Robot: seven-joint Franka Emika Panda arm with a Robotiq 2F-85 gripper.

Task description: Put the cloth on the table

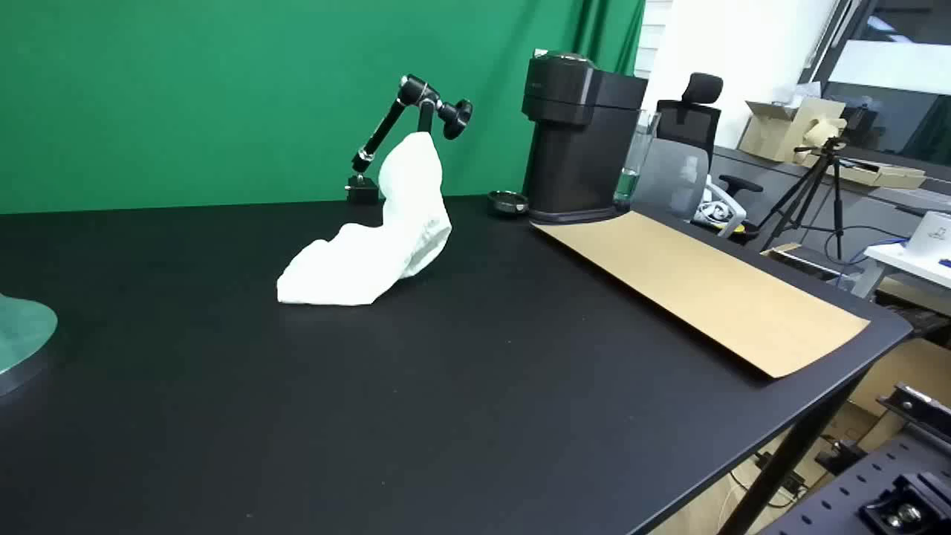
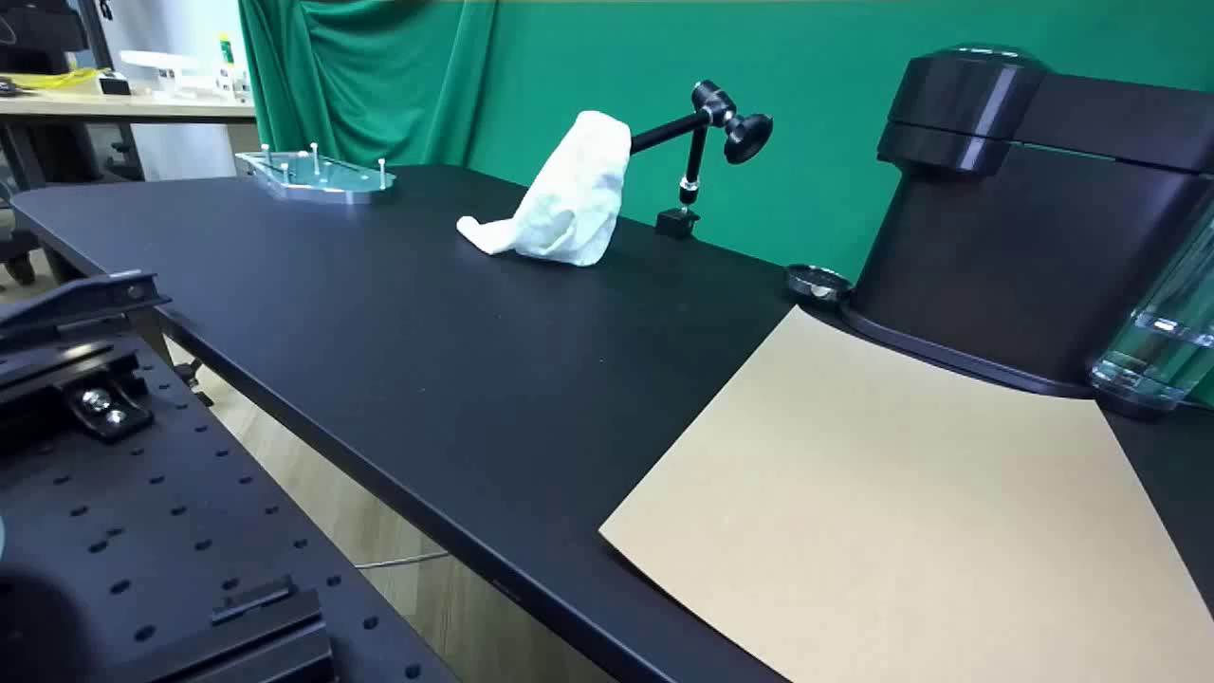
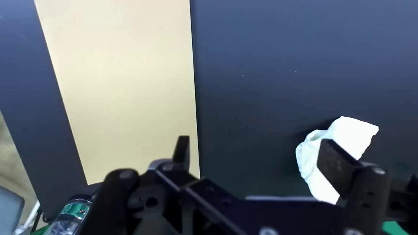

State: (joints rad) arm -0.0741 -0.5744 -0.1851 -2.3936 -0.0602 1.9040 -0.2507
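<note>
A white cloth [image 1: 390, 234] hangs from the end of a black jointed arm stand [image 1: 416, 93], its lower part reaching the black table [image 1: 446, 416]. In an exterior view the cloth [image 2: 574, 204] shows draped over the end of the stand's arm [image 2: 669, 133]. In the wrist view the cloth [image 3: 351, 133] is at the right, partly hidden behind the right finger. My gripper [image 3: 255, 143] is open, its fingers wide apart with only the dark table between them. It appears to be above the table, apart from the cloth. The gripper is out of view in both exterior views.
A brown sheet [image 1: 706, 290] lies along one table end, also under the wrist view's left side [image 3: 124, 91]. A black coffee machine [image 2: 1024, 247] with a clear tank [image 2: 1162, 332] and a small round dish [image 2: 818, 283] stand behind it. A clear plate with pegs [image 2: 322, 180] lies opposite.
</note>
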